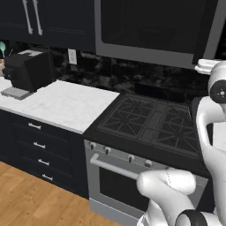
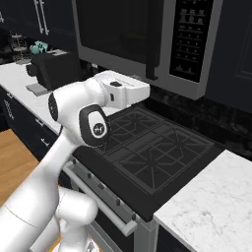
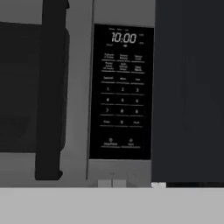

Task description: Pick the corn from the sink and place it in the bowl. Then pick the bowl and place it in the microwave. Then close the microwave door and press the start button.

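Note:
The microwave (image 2: 142, 39) hangs over the range with its door (image 1: 150, 26) shut flat against the frame, the dark glass showing nothing inside. My gripper (image 2: 143, 91) is held up just below and in front of the microwave's lower edge; its fingers are hidden behind the white hand. The hand view looks straight at the dark control strip (image 3: 121, 92), which reads 10:00 above rows of buttons. The door's dark vertical handle (image 3: 51, 96) stands to its left. The corn, the bowl and the sink are out of view.
A black gas cooktop (image 1: 150, 119) lies under the microwave, with the oven door and its bar handle (image 1: 114, 170) below. White marble counter (image 1: 62, 103) extends left with a black appliance (image 1: 28, 68) on it. More counter (image 2: 216, 202) sits at the right.

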Robot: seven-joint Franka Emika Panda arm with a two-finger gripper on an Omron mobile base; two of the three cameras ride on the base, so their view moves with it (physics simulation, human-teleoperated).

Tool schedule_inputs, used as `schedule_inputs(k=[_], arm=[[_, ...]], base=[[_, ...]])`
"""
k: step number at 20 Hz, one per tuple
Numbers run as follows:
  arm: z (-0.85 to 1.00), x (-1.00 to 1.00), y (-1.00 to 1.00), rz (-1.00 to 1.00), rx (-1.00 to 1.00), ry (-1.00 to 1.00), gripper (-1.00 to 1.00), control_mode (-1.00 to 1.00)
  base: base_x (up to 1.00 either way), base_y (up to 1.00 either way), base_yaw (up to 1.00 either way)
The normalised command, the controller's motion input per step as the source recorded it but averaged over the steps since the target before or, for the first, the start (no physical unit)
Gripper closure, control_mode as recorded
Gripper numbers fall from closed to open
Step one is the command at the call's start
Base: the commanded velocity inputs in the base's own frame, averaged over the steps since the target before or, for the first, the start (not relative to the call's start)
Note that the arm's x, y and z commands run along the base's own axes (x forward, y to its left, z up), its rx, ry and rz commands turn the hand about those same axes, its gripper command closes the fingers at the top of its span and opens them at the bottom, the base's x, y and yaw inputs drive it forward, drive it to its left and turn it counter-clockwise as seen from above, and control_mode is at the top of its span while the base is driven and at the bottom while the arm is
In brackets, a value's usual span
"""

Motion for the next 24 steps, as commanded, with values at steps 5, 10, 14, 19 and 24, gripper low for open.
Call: schedule_inputs(k=[5,10,14,19,24], arm=[[0.00,0.41,-0.46,0.11,0.03,0.00,1.00,-1.00],[0.00,0.32,-0.40,0.09,0.03,0.00,1.00,-1.00],[0.00,0.18,-0.40,0.07,0.04,0.00,1.00,-1.00],[0.00,0.03,-0.33,0.04,0.03,0.00,1.00,-1.00],[0.10,0.01,-0.40,0.02,0.06,0.00,1.00,-1.00]], base=[[0.00,0.00,0.00],[0.00,0.00,0.00],[0.00,0.00,0.00],[0.00,0.00,0.00],[0.00,0.00,0.00]])
